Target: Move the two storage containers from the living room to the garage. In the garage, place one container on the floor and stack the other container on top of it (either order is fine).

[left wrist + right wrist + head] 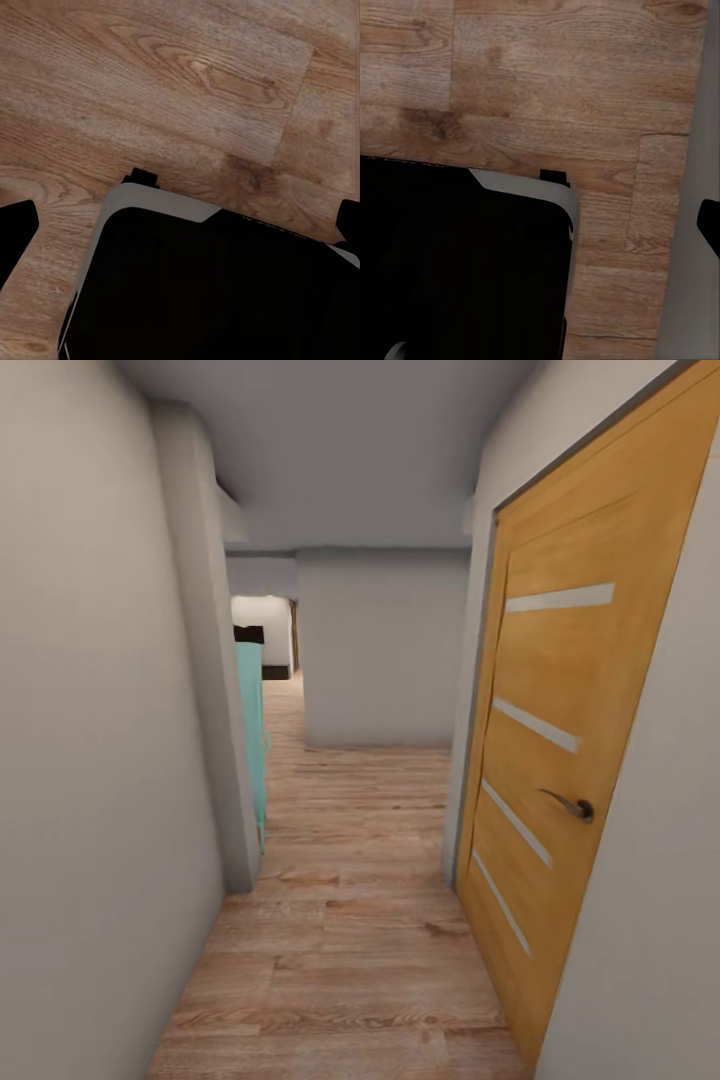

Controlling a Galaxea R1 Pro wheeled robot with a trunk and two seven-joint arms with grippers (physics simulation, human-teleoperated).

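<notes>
I see neither storage container from this corridor (350,920), wooden door (560,760) near right, opening far left; I cannot tell either hand's state, so neither arm is favoured.

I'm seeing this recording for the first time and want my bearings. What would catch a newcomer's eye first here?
Most striking is the orange wooden door on the right wall of a narrow hallway, with pale horizontal strips and a metal lever handle. Light wood-plank flooring runs ahead toward a pale grey wall, and a turquoise object juts out from behind the left wall's corner.
</notes>
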